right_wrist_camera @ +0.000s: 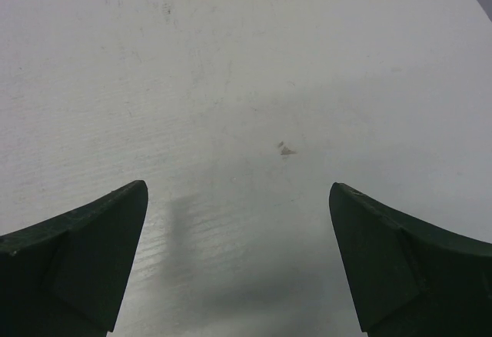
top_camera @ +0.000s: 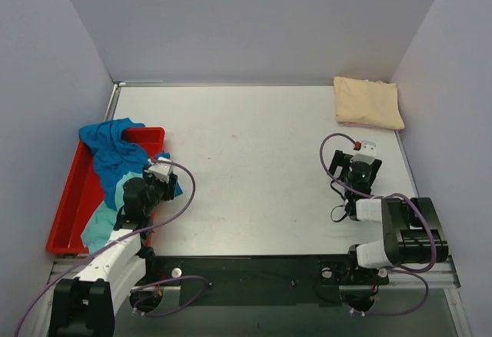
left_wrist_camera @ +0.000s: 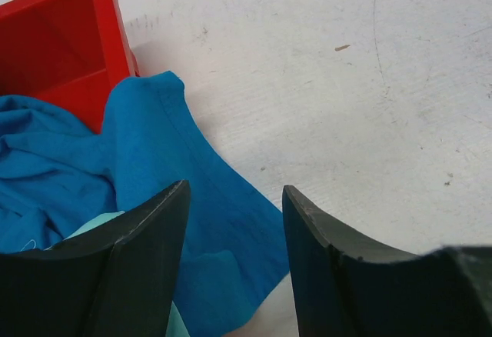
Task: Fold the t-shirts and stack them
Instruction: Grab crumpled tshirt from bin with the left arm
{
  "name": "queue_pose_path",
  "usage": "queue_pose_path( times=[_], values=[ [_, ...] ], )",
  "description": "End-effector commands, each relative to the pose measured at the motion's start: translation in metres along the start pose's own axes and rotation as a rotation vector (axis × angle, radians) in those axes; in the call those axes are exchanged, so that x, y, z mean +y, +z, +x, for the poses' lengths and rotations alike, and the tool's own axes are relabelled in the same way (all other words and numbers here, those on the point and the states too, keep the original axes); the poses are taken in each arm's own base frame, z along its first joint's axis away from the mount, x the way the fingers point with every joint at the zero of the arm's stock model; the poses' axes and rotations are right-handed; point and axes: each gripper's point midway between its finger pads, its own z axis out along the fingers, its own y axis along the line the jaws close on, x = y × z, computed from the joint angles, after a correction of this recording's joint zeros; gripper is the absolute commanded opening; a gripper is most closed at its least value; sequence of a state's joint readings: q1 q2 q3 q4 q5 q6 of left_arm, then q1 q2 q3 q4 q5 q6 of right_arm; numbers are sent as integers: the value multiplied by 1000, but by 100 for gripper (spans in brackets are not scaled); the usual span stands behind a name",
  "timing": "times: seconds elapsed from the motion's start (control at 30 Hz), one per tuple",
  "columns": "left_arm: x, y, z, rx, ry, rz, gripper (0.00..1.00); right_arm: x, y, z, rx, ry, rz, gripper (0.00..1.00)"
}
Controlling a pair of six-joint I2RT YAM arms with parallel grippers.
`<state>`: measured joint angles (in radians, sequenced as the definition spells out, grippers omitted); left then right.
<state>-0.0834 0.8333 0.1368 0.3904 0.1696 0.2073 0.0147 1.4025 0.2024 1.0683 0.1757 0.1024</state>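
Note:
The deep blue t-shirt (top_camera: 114, 151) lies crumpled in the red tray (top_camera: 68, 206) and spills over its right rim onto the table; it also shows in the left wrist view (left_wrist_camera: 154, 152). The teal-aqua t-shirt (top_camera: 98, 228) lies under it at the tray's near end, and a sliver shows in the left wrist view (left_wrist_camera: 91, 226). The cream-beige t-shirt (top_camera: 367, 102) lies folded at the far right corner. My left gripper (top_camera: 158, 177) is open, its jaws (left_wrist_camera: 234, 198) straddling the blue shirt's spilled edge. My right gripper (top_camera: 360, 160) is open and empty over bare table (right_wrist_camera: 238, 198).
The red tray (left_wrist_camera: 69, 29) sits along the table's left edge, close to the left wall. White walls enclose the table on the left, back and right. The right arm's cable loops beside its wrist (top_camera: 330, 148).

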Motion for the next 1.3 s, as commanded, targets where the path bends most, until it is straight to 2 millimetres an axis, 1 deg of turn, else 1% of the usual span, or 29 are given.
queue_pose_path(
  times=[0.0, 0.03, 0.07, 0.1, 0.13, 0.17, 0.2, 0.23, 0.27, 0.3, 0.33, 0.37, 0.4, 0.43, 0.5, 0.53, 0.57, 0.6, 0.63, 0.67, 0.77, 0.83, 0.9, 0.97, 1.0, 1.03, 1.1, 1.2, 1.27],
  values=[
    [11, 2, -28, -66, -47, -47, 64, 15, 4, -30, -34, -21, -53, 97],
    [10, 2, -29, -60, -33, -38, 69, 11, 0, -43, -57, -20, -27, 96],
    [12, 4, -41, -79, -6, -33, 71, 9, -3, -43, -30, -24, -12, 96],
    [11, 3, -38, -46, 32, -15, 75, 4, -8, -58, -71, 0, 24, 96],
    [17, 4, -59, -66, 67, -22, 89, 1, -12, -64, -83, 14, 39, 97],
    [17, 1, -46, 18, 116, -6, 90, 4, -17, -82, -133, 140, 25, 100],
    [23, 1, -64, 10, 149, -10, 91, 14, -21, -91, -146, 179, -40, 100],
    [26, -2, -59, 61, 189, -7, 91, 35, -29, -117, -190, 220, -169, 100],
    [28, -5, -61, 120, 202, 3, 91, 51, -35, -121, -168, 215, -256, 100],
    [33, -7, -68, 138, 234, -2, 91, 78, -49, -150, -199, 209, -395, 100],
    [39, -12, -72, 198, 237, -15, 91, 87, -54, -143, -134, 189, -438, 100],
    [45, -15, -78, 227, 241, -31, 91, 110, -71, -161, -144, 164, -560, 100],
    [56, -21, -82, 291, 239, -70, 91, 119, -80, -157, -113, 129, -609, 100],
    [59, -25, -86, 318, 227, -73, 92, 139, -99, -167, -126, 98, -721, 100],
    [78, -37, -90, 404, 227, -131, 92, 160, -124, -170, -130, 54, -818, 100],
    [98, -45, -89, 439, 196, -179, 93, 166, -131, -169, -122, 41, -839, 100],
    [107, -47, -87, 455, 194, -193, 94, 176, -141, -173, -130, 32, -879, 100],
    [131, -55, -83, 484, 152, -239, 94, 180, -145, -168, -103, 18, -893, 100],
    [140, -57, -81, 495, 124, -244, 94, 188, -154, -173, -98, 3, -922, 99],
    [156, -64, -71, 577, 130, -298, 94, 189, -155, -165, -56, -19, -924, 99],
    [151, -65, -48, 668, 154, -245, 95, 199, -168, -158, 0, -78, -942, 98],
    [151, -56, -37, 687, 154, -225, 97, 203, -171, -151, 5, -115, -944, 98],
    [168, -48, -33, 719, 159, -287, 97, 204, -172, -146, 2, -143, -940, 98],
    [190, -35, -40, 720, 143, -376, 97, 204, -170, -142, 6, -158, -932, 98],
    [194, -27, -43, 702, 101, -404, 97, 205, -169, -140, 16, -160, -930, 98],
    [206, -16, -56, 668, 86, -438, 97, 207, -169, -138, 22, -160, -932, 98],
    [217, 4, -71, 598, 18, -481, 97, 211, -170, -136, 34, -166, -947, 98],
    [219, 28, -74, 568, -70, -468, 97, 217, -171, -131, 63, -191, -960, 97],
    [214, 46, -60, 610, -120, -416, 94, 218, -170, -126, 77, -209, -958, 97]
  ],
)
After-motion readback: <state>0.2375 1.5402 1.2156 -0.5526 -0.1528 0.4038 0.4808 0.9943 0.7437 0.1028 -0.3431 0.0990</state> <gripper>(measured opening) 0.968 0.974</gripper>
